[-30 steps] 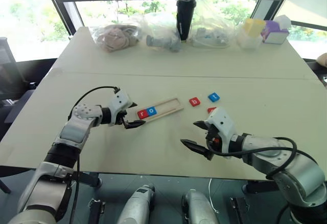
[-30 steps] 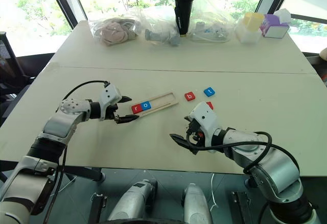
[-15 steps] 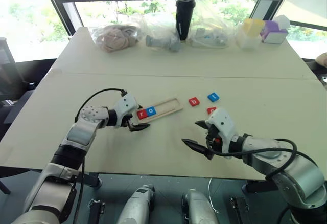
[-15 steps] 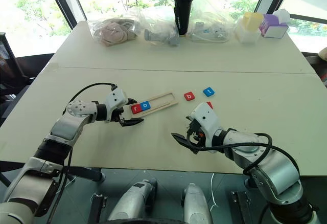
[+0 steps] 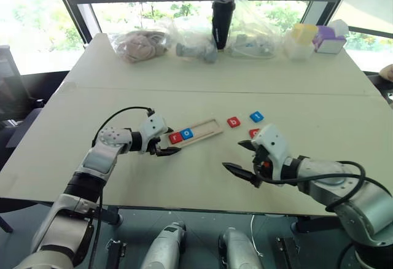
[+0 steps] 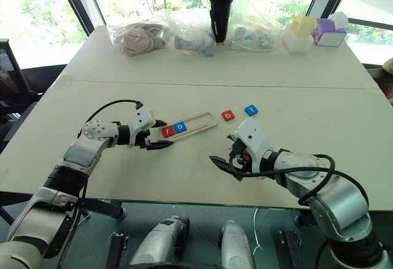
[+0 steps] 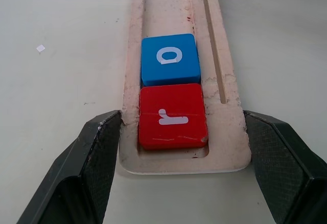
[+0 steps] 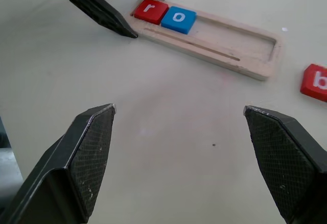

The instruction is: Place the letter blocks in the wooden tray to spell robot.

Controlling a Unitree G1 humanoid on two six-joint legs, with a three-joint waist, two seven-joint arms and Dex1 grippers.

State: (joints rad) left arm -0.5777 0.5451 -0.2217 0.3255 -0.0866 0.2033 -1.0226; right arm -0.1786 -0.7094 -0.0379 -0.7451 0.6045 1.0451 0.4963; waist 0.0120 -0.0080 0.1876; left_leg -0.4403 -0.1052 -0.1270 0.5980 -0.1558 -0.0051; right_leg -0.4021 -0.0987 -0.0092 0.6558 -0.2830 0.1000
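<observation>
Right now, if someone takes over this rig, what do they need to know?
Left gripper: shut on the near end of the wooden tray, one finger on each side.
Right gripper: open, empty, above bare table.
Done: red r and blue o sit side by side at that end of the tray.
Left: red b, blue t and a third red block, half hidden behind the right hand, lie on the table beyond the tray.

You see the wooden tray (image 5: 198,131) lying slantwise, holding red "r" (image 7: 172,115) touching blue "o" (image 7: 169,59) at its near end. Red "b" (image 5: 233,122) and blue "t" (image 5: 257,116) lie loose just beyond its far end.
</observation>
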